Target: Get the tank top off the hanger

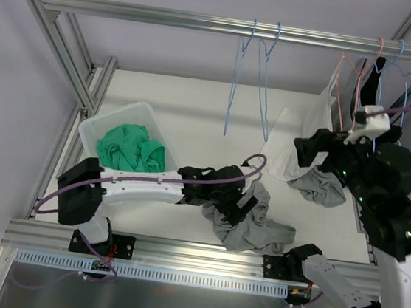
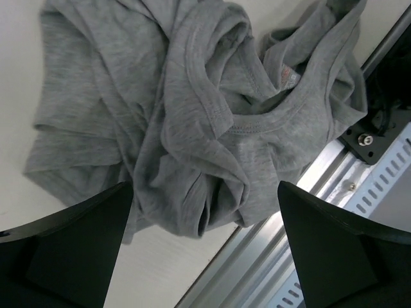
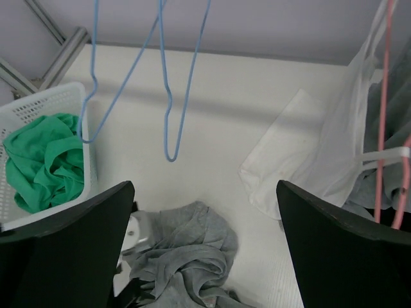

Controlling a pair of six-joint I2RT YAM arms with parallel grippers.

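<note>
L jaws hang released, nothing between them, just over crumpled grey top (image 2: 212, 122) at front edge of counter (image 1: 197, 101). Pinkish neck tag (image 2: 286, 77) too small to read. R jaws also released, empty. White tank top (image 3: 321, 154), thin straps, on pink hanger (image 3: 384, 96) at right, hem pooled on counter. 2nd grey top (image 1: 322, 188) beside it.

Cut off by the top edge in the left wrist view: crumpled grey jersey tank top (image 2: 192, 115) at the surface's near edge, inner folds hidden. In the right wrist view, cropped at left: white plastic lattice basket (image 3: 54, 97); at right: hanging white fabric garment (image 3: 302, 154) on pink wire hanger (image 3: 383, 96). Hooks of blue wire hangers (image 3: 170, 158) out of frame above.
</note>
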